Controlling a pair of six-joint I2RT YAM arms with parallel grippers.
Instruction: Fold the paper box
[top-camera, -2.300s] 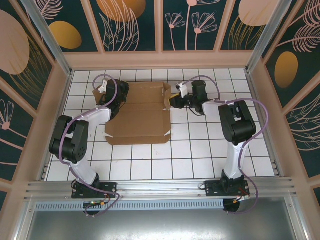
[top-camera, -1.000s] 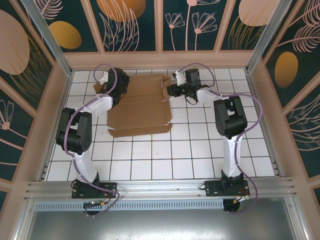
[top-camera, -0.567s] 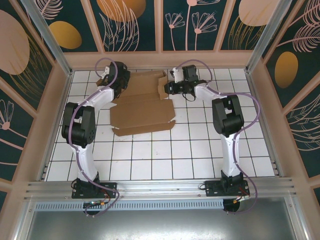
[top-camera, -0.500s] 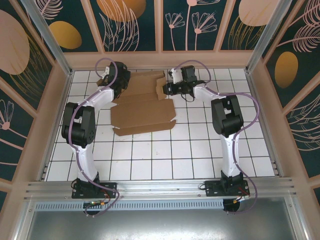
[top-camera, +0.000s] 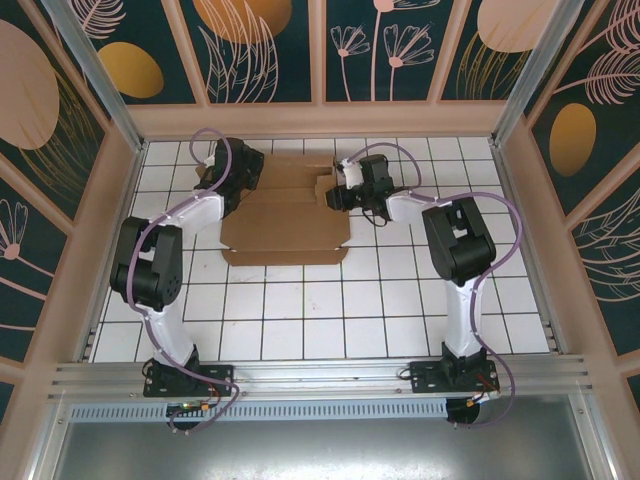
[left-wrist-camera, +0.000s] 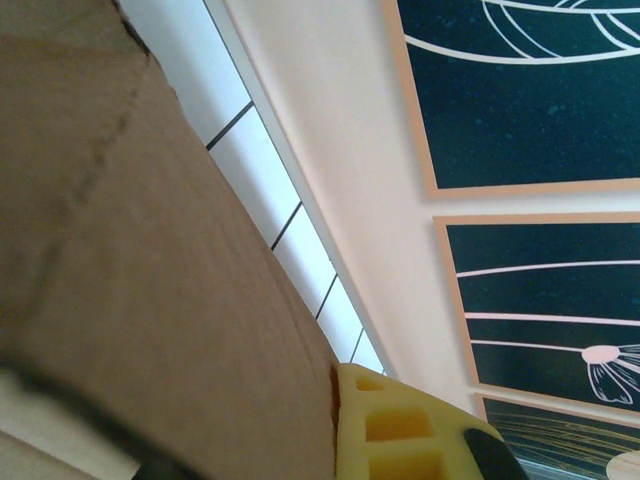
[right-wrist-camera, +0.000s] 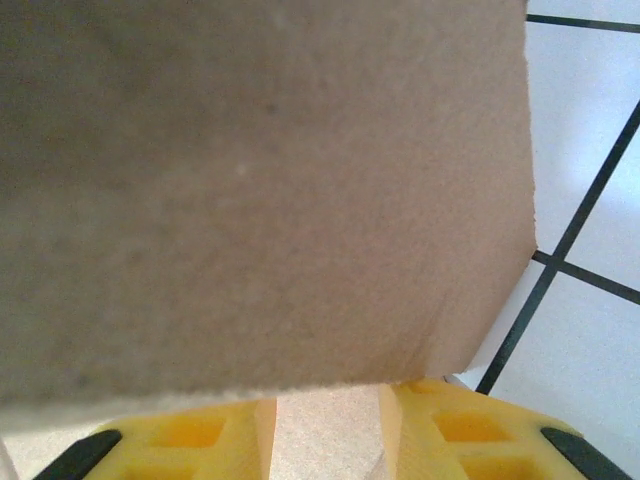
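1. Two arms reach the paper box (top-camera: 285, 225), which lies on the far middle of the tiled table (top-camera: 400, 300).
2. At its far left corner, the left gripper (top-camera: 228, 182) is hidden by cardboard; grip unclear.
3. At the far right flap, the right gripper (top-camera: 338, 192) has cardboard in front of its parted fingers (right-wrist-camera: 190, 432), not between them.

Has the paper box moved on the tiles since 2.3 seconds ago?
Yes. The paper box slid toward the back wall; its near edge now lies on a farther tile row.

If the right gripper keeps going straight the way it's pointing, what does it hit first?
The paper box: its cardboard sits directly ahead of the right gripper, possibly touching, though depth is unclear.
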